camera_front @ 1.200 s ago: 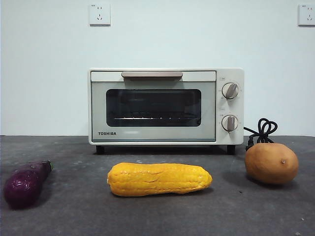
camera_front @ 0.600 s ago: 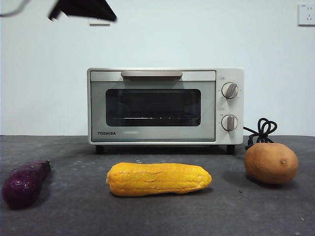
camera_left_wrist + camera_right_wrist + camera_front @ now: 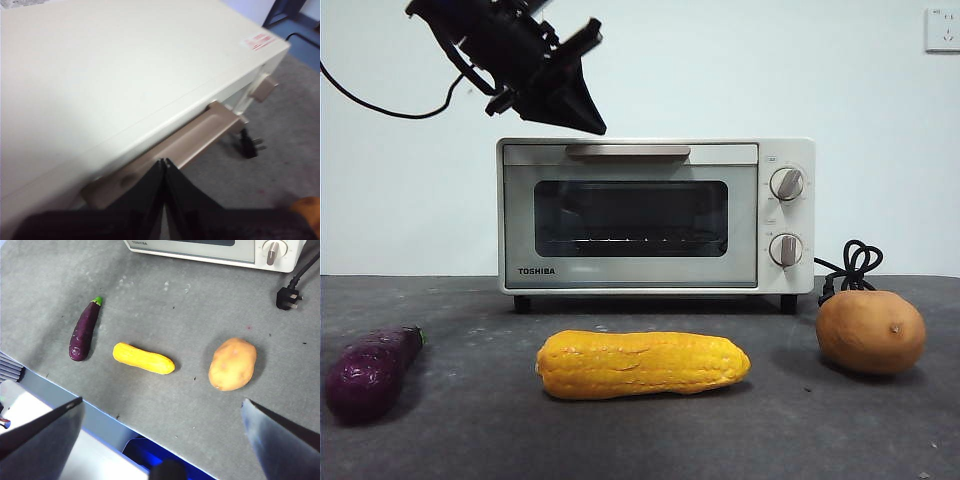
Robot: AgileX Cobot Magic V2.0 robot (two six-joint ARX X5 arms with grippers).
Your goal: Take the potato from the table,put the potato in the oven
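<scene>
The tan-orange potato (image 3: 871, 332) (image 3: 232, 364) lies on the dark grey table (image 3: 640, 440) at the right, in front of the oven's knobs. The cream Toshiba oven (image 3: 630, 215) (image 3: 100, 75) stands at the back with its door closed. My left gripper (image 3: 590, 125) (image 3: 164, 162) is shut and empty, its tips hanging just above the left end of the bronze handle (image 3: 628, 151) (image 3: 200, 135). My right gripper (image 3: 161, 402) is open and high above the table's front edge, with the potato below and ahead of it.
A yellow corn cob (image 3: 642, 364) (image 3: 143, 358) lies in the middle of the table and a purple eggplant (image 3: 372, 372) (image 3: 85, 330) at the left. The oven's black cord (image 3: 850, 265) and plug (image 3: 289, 297) rest behind the potato.
The left arm has come in from the top left corner and dropped down and rightward to the oven's top edge. The potato, corn and eggplant have not moved.
</scene>
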